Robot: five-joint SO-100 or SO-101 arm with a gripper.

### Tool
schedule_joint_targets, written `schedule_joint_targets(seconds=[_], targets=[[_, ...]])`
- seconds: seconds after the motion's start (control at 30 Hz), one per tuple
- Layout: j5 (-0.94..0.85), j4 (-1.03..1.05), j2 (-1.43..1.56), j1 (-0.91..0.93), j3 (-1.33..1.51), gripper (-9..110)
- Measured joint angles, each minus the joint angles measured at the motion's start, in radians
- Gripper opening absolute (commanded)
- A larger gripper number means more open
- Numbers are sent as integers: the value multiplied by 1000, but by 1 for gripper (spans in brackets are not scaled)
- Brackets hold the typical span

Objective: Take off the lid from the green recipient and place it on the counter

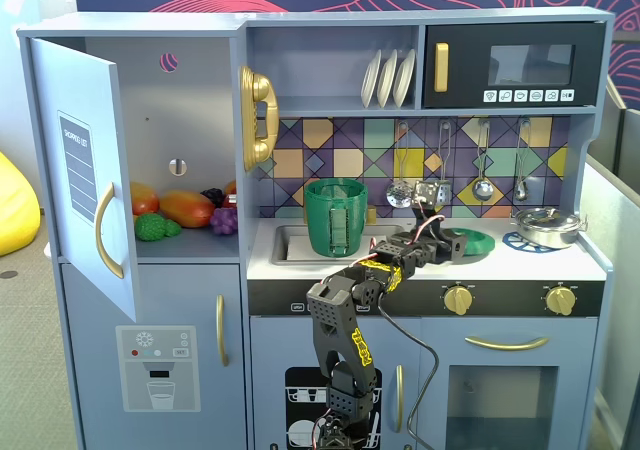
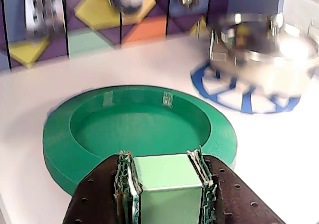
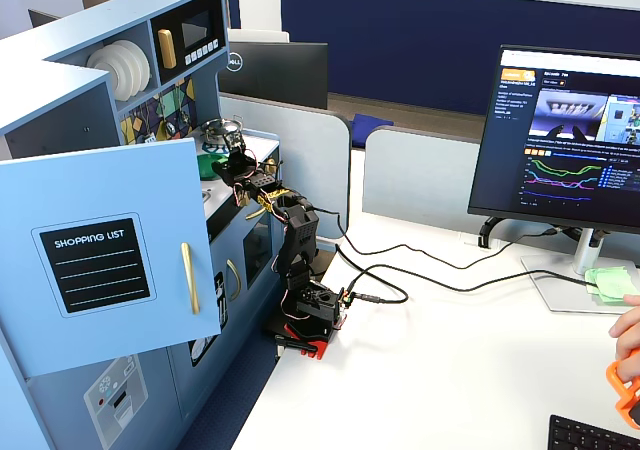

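The green lid [image 2: 99,129] lies flat on the white counter [image 2: 279,179], its raised rim around a sunken middle. My gripper [image 2: 162,157] is shut on the pale green block-shaped knob [image 2: 167,176] at the lid's near edge. In a fixed view the lid [image 1: 480,240] sits on the counter [image 1: 590,263] to the right of the sink, with my gripper [image 1: 452,242] on it. The green recipient [image 1: 336,217] stands uncovered in the sink, to the left of my gripper. I cannot tell whether the lid touches the counter or hovers just above it.
A silver pot [image 1: 547,226] stands on a blue burner mark [image 2: 239,102] just right of the lid, and it is also in the wrist view [image 2: 259,59]. Utensils [image 1: 483,185] hang on the tiled back wall. The fridge door [image 1: 85,170] stands open at the left.
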Motion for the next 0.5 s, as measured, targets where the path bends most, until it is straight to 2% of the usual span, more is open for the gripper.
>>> schedule_joint_targets(seconds=[0.03,0.13,0.23,0.33,0.5], targets=[[-3,-2,0,0,8,0],[-2,-11,0,0,14,14],[17,-11,0,0,14,23],[34,-11,0,0,14,26],[35,37,69,0,12,25]])
